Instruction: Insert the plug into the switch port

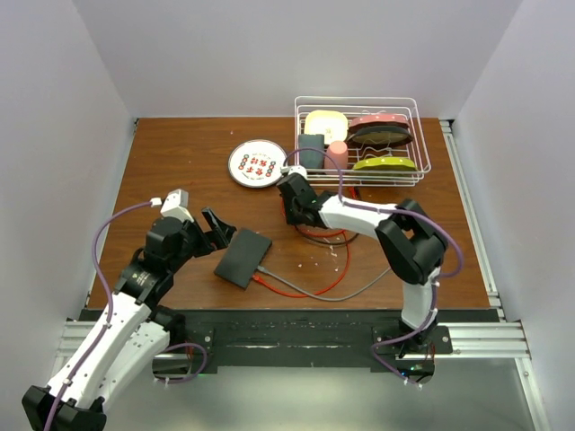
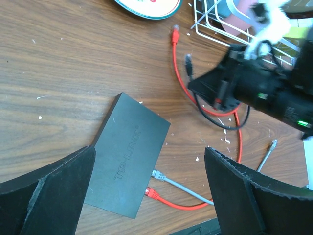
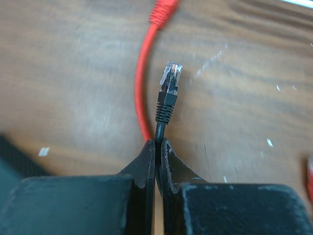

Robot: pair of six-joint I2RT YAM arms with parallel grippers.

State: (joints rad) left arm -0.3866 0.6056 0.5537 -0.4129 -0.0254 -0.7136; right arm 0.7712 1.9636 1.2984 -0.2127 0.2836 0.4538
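The switch (image 1: 243, 258) is a flat dark-grey box lying on the wooden table, with a grey plug (image 2: 159, 175) and a red plug (image 2: 152, 193) seated in its right edge. My left gripper (image 1: 216, 230) hovers over the switch's left end, open and holding nothing; the switch (image 2: 124, 152) shows between its wide-apart fingers. My right gripper (image 3: 158, 142) is shut on the black cable just behind its clear-tipped plug (image 3: 170, 81), which sticks out past the fingertips. That plug (image 2: 188, 61) is above the table, up and right of the switch, apart from it.
A loose red plug (image 2: 175, 33) and its red cable (image 3: 142, 88) lie next to the black plug. A round white plate (image 1: 258, 163) sits behind. A wire dish rack (image 1: 418, 135) with dishes stands at the back right. Red and grey cables loop in front of the right arm.
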